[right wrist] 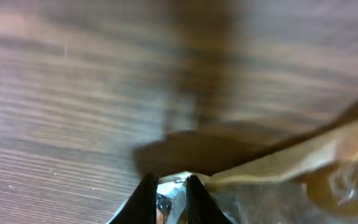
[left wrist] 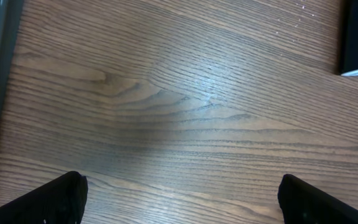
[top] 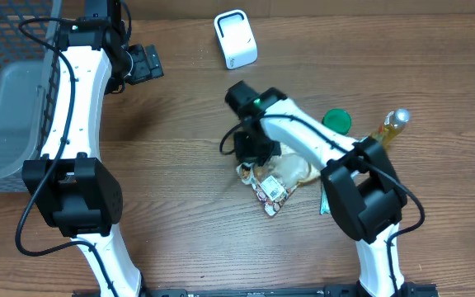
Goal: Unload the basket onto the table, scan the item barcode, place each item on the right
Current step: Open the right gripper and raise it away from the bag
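Near the middle of the table (top: 180,223), the right gripper (top: 250,150) is down on the snack packet (top: 277,188). Its jaws are drawn almost together on the packet's 10 o'clock corner — the right wrist view shows a crinkled silver seam pinched between the two dark fingers (right wrist: 143,199). It is letting go of the edge now, though a corner hold would let the bag hang free, so its printed face could be turned toward a reader. The rest of the packet lies flat on the wood. A white patch (top: 272,191) near its 7 o'clock end may be the barcode label, but it is too small to read.

At 12 o'clock from the packet, well apart from it, stands the white scanner (top: 236,39). The wood between the two is bare, so I see nothing blocking a lift toward it.

Off toward 2 o'clock sit a green cap (top: 336,121) and, beyond it, a bottle (top: 390,128) of yellowish liquid, both under the right arm's reach rather than on the way to the scanner.

The left gripper (top: 143,62) hovers at 10 o'clock with its jaws spread wide, holding nothing — its own camera shows only bare wood between the fingertips (left wrist: 61,199). Just beside that arm, along the 9 o'clock edge, is a wire basket (top: 7,49). The left arm seems parked clear of the job.
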